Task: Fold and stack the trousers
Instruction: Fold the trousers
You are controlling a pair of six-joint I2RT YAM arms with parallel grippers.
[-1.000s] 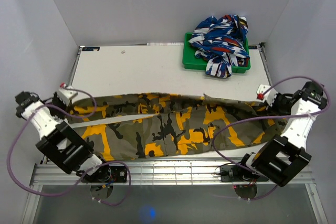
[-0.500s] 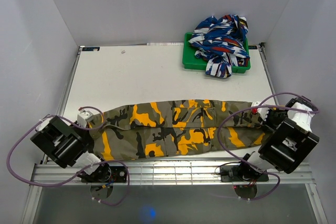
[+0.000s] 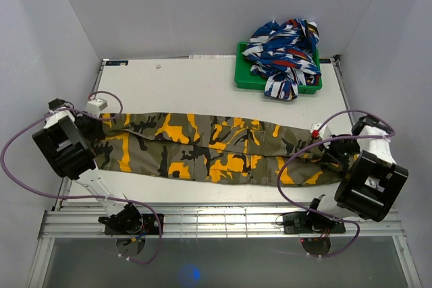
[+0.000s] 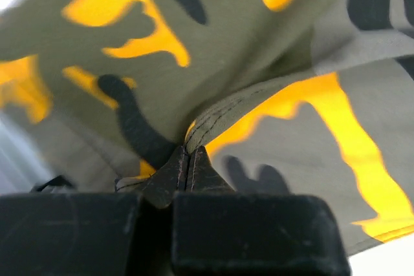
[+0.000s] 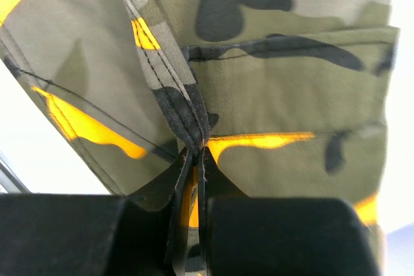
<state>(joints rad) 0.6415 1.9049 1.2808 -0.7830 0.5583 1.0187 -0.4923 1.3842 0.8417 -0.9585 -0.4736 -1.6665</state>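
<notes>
The camouflage trousers (image 3: 216, 150) lie stretched lengthwise across the near half of the white table, olive with black and orange-yellow patches. My left gripper (image 3: 91, 128) is shut on their left end; in the left wrist view its tips (image 4: 187, 158) pinch a hem of the cloth (image 4: 246, 63). My right gripper (image 3: 332, 150) is shut on their right end; in the right wrist view the tips (image 5: 197, 156) clamp a dark seam fold of the trousers (image 5: 291, 88). Both ends are held just above the table.
A green tray (image 3: 245, 75) at the back right holds a heap of blue, white and red cloth (image 3: 283, 48). White walls close in left, right and back. A metal rail (image 3: 223, 220) runs along the near edge.
Both arms have carried the trousers away from the near edge toward the table's middle. The cloth now lies flatter and less stretched, and both grips have stayed on its ends.
</notes>
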